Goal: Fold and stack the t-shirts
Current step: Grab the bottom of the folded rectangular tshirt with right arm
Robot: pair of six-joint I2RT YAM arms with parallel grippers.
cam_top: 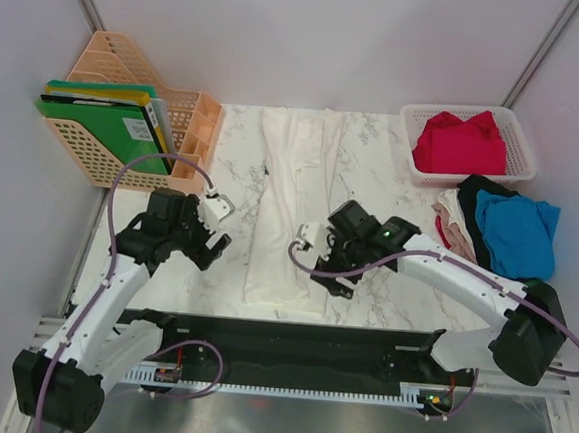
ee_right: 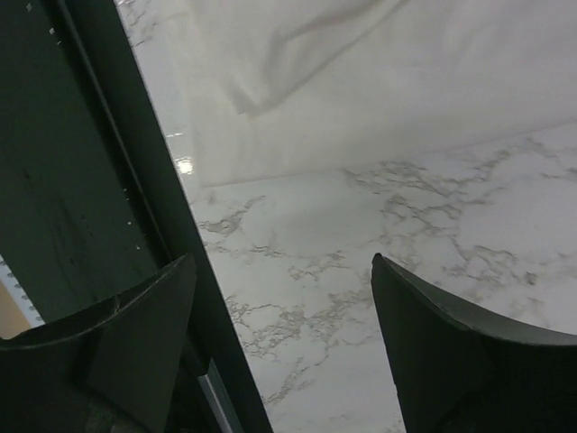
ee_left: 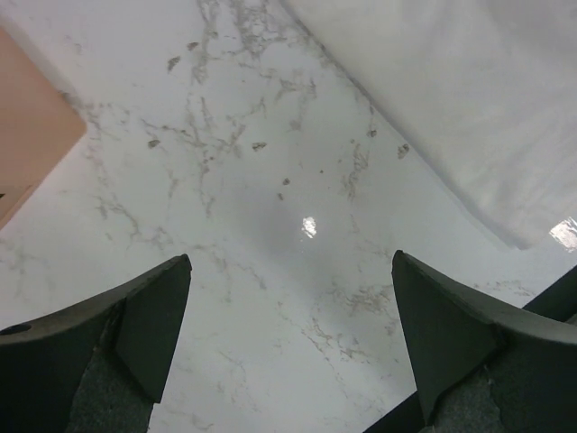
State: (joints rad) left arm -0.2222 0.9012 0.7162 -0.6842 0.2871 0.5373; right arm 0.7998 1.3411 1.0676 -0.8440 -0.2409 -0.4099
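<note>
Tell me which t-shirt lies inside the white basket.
The red t-shirt: it alone lies in the basket. The white t-shirt lies folded lengthwise; the blue, black and beige ones are heaped outside it.

The marbled desk (cam_top: 375,153) is gleaming under the lights, spreading out beneath the left pincer (cam_top: 218,229) and the right pincer (cam_top: 305,248), with a bright glint showing just ahead of each. Beyond the left pincer and off to its left, a peach lattice rack (cam_top: 199,119) is standing at the desk's far corner. Green folders (cam_top: 106,127) are sitting upright inside it, with a yellow folder (cam_top: 99,89) peeking out behind them. Well away from the right pincer, back and to its right, a white mesh basket (cam_top: 522,130) is sitting at the far right corner. A black strip (cam_top: 290,337) is running along the desk's near edge, close behind both pincers.
</note>
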